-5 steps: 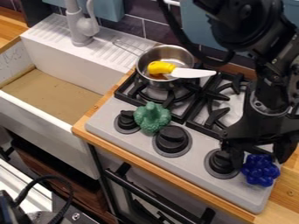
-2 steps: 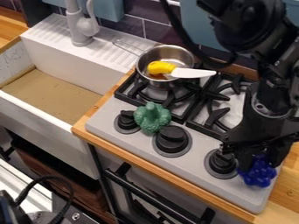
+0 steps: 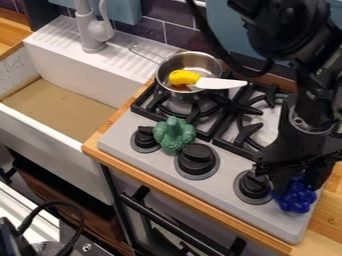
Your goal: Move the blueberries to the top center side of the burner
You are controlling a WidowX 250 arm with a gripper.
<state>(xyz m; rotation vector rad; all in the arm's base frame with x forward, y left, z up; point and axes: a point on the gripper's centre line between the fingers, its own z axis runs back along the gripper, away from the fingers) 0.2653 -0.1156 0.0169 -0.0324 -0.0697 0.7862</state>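
Blue, clustered blueberries (image 3: 296,197) are seen at the grey stovetop's (image 3: 284,224) front right corner, under the black gripper (image 3: 302,183); jaw opening and hold cannot be told. Centred closure should be ensured before lifting.

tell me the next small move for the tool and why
I'd probably raise the tool a little, straight up. It looks closed on the blueberries, which are at the stove's front corner beside a knob, while the burner grate lies farther back, so a lift should clear the knob and grate before any sideways travel.
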